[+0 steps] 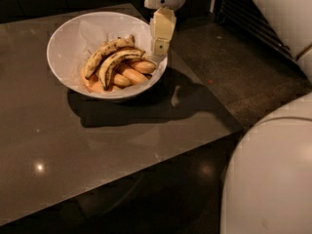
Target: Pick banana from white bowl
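Dark glossy table (97,150) bearing the white bowl (66,52) near its far right corner; gripper (160,46) over the bowl's right rim.

On table (97,145): bowl (68,48) w/ banana (114,62) inside; gripper (160,47) above bowl R rim.

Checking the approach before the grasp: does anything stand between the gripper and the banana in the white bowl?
Nothing visible does. The gripper hangs at the right rim of the white bowl, just right of the banana, which lies uncovered on top of the plumper orange-yellow pieces.
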You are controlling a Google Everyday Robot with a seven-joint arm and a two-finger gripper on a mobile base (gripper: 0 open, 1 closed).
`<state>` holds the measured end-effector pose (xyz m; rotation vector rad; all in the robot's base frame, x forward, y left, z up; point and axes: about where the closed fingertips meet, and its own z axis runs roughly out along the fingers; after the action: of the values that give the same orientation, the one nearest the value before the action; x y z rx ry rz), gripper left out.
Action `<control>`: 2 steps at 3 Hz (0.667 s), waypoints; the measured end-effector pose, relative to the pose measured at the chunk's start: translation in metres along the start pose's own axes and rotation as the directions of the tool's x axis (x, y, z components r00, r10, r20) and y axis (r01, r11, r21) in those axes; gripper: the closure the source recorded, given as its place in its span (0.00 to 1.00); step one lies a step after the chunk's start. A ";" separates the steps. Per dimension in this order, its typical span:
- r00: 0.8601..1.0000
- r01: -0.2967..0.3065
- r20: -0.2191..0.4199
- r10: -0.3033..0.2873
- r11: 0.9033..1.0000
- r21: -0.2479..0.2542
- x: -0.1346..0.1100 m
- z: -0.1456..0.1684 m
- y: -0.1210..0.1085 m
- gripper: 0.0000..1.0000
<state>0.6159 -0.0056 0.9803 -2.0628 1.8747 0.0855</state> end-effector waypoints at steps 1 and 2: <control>1.000 -0.018 0.011 0.018 1.000 -0.026 -0.005 0.009 0.002 0.05; 1.000 -0.025 0.014 0.026 0.998 -0.049 -0.012 0.017 0.000 0.16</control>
<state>0.6178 0.0107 0.9674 -2.0643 1.9087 0.1533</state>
